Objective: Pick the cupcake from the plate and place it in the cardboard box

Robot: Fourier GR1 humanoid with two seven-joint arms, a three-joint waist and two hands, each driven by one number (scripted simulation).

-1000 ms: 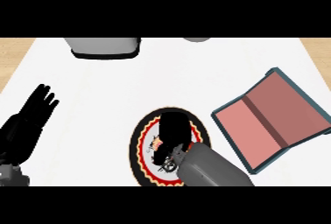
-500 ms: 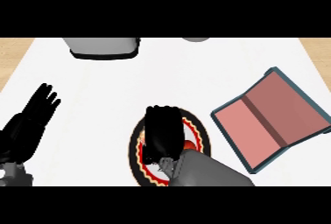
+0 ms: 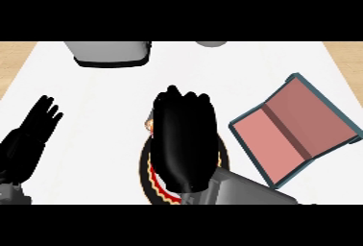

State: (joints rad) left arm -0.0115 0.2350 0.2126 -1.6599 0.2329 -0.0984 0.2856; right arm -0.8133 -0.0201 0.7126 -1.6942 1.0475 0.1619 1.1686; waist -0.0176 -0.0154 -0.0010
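While fingers curl around cupcake, black right hand (image 3: 183,144) covers round plate (image 3: 147,166).

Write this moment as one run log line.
right hand: closed around cupcake, over plate | cupcake: in right hand, partly showing | left hand: resting | box: open

Over the last second my right hand (image 3: 183,144) has moved up-frame from the lower part of the plate (image 3: 150,178) to its upper edge. Fingers now curl around the cupcake, knuckles past the plate's top rim; a second ago they were bent low over the plate's centre. The hand now covers most of the plate: only the left rim and a small orange-white bit at the hand's left edge show.
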